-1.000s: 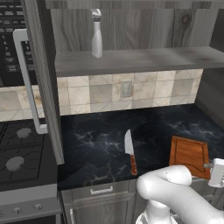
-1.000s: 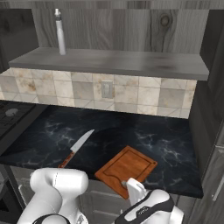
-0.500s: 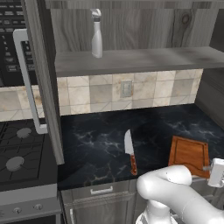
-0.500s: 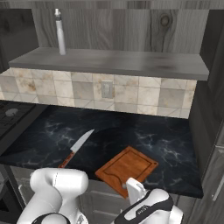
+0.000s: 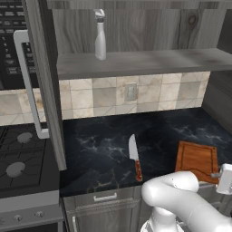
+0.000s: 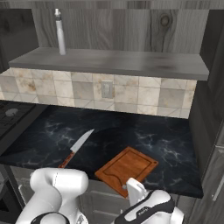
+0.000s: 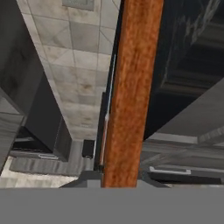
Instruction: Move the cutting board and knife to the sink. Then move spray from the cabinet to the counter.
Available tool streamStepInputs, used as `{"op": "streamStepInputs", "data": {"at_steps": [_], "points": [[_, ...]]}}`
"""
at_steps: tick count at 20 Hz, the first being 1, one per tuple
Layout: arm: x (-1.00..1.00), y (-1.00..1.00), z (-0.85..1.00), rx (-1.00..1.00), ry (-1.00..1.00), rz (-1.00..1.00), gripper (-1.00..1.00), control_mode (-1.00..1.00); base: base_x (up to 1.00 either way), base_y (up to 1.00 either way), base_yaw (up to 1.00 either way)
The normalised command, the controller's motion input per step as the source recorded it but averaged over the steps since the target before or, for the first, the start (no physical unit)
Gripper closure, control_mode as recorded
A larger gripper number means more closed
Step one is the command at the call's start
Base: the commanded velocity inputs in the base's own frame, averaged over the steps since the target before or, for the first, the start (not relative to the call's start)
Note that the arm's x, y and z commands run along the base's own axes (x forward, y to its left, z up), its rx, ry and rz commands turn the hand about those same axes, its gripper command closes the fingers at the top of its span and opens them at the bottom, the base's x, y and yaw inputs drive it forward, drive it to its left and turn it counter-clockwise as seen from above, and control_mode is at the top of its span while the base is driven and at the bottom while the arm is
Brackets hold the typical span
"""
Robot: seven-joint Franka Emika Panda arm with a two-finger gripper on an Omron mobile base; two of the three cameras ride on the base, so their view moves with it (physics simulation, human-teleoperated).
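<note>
Our biggest risk is the cutting board: it lies at the front edge of the surface, and our hand has closed on its near edge, so the broad slab may pivot or slip once lifted. Swinging it could clip the knife lying just beside it. The spray stands on the cabinet shelf, well apart.

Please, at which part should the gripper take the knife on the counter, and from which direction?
Grip the knife by its wooden handle, the end nearest the counter front edge. It lies flat, blade pointing toward the tiled wall, so come straight down from above, fingers across the handle's narrow width.
</note>
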Motion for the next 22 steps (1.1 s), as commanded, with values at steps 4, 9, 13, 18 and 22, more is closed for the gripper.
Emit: {"op": "streamStepInputs", "data": {"at_steps": [4, 9, 13, 18, 22], "points": [[-0.24, 0.00, 0.34, 0.04, -0.05, 0.00, 1.00, -1.00, 0.00, 0.00, 0.00], [-0.24, 0.04, 0.52, 0.02, -0.01, 0.00, 1.00, -1.00, 0.00, 0.00, 0.00], [-0.28, 0.11, 0.59, 0.00, 0.00, 0.00, 1.00, -1.00, 0.00, 0.00, 0.00], [-0.23, 0.16, 0.62, 0.00, 0.00, 0.00, 1.00, -1.00, 0.00, 0.00, 0.00], [-0.20, 0.29, 0.57, 0.00, 0.00, 0.00, 1.00, -1.00, 0.00, 0.00, 0.00]]}}
